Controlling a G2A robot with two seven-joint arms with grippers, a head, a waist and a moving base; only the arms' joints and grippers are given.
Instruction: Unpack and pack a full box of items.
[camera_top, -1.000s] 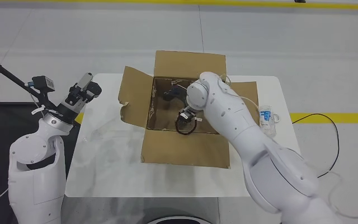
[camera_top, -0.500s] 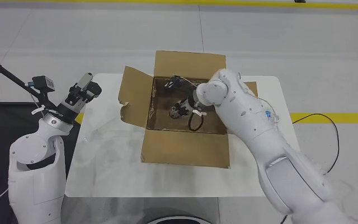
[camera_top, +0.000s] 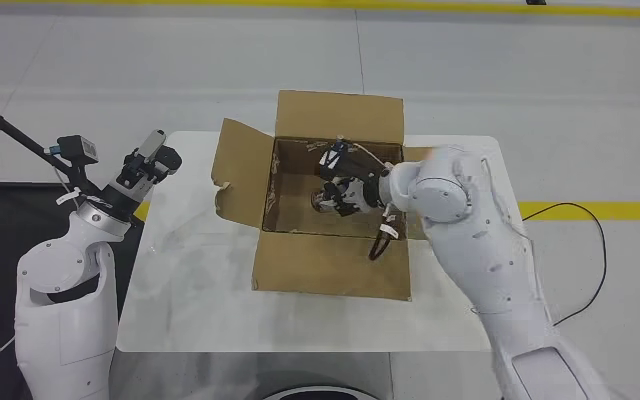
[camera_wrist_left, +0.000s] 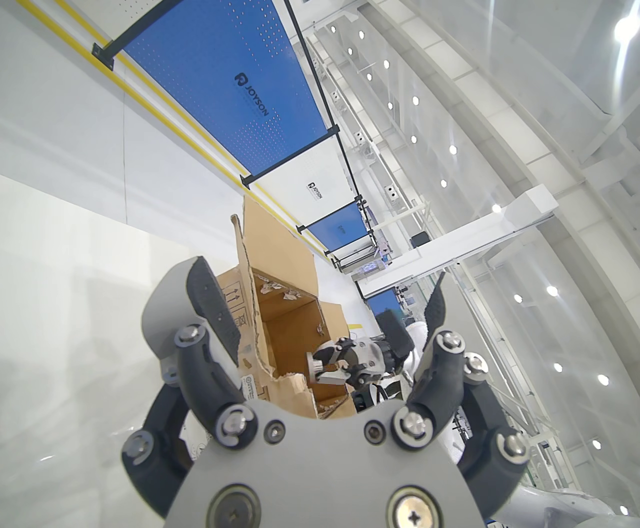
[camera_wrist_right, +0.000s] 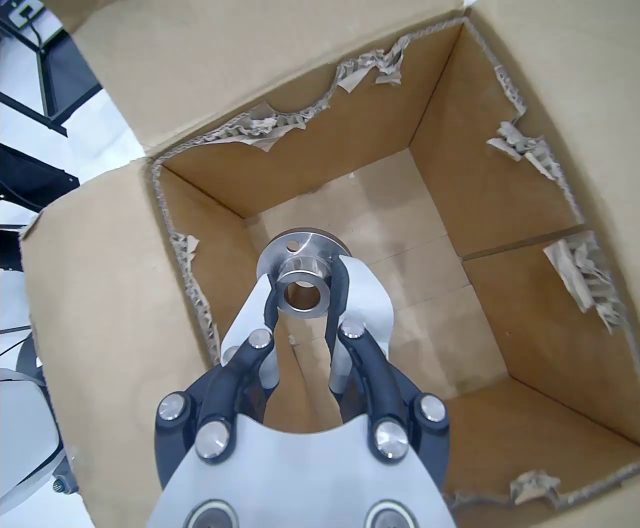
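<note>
An open cardboard box (camera_top: 330, 262) stands in the middle of the white table (camera_top: 200, 300), its flaps folded out. My right gripper (camera_wrist_right: 302, 295) is over the box's inside, shut on a metal flanged bushing (camera_wrist_right: 302, 272), a steel collar with a round flange, held clear of the box floor. The same bushing (camera_top: 322, 198) and right gripper (camera_top: 335, 194) appear from above, inside the box opening. In the left wrist view the bushing (camera_wrist_left: 320, 364) shows above the box's torn wall (camera_wrist_left: 260, 340). My left gripper (camera_top: 152, 155) is open, off the table's left edge, holding nothing.
The box's walls have ragged torn edges (camera_wrist_right: 280, 122). The box floor (camera_wrist_right: 425, 310) under the bushing is bare cardboard. A black stand (camera_top: 40, 150) rises at the far left beside the left arm.
The right arm has lifted the bushing up from the floor. A packet on the table's right side is now hidden behind it.
</note>
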